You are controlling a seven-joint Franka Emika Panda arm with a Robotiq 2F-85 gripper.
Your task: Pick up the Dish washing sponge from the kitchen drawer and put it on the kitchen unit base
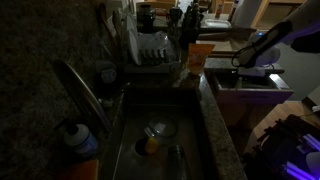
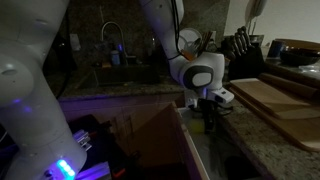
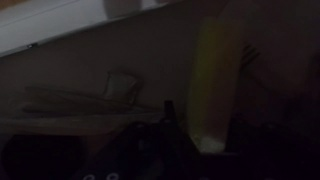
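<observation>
One pale Dish washing sponge (image 3: pixel 214 85) right of centre in the wrist view, one gripper (image 2: pixel 210 115) mid-frame, grip too dark to tell, one orange carton (image 1: pixel 201 55) upper centre.

Panda arm (image 2: pixel 160 25) rising above the gripper (image 2: pixel 210 118), which points straight down beneath the bent wrist (image 2: pixel 203 75). The forearm (image 1: pixel 272 40) slants up behind the gripper. Jaws partly open in the dim light.

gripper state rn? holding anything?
Gripper: partly open; whether it is moving or holding cannot be told. In the wrist view the Dish washing sponge stands between the fingers, but it is too dark to see whether they clamp it.
</observation>
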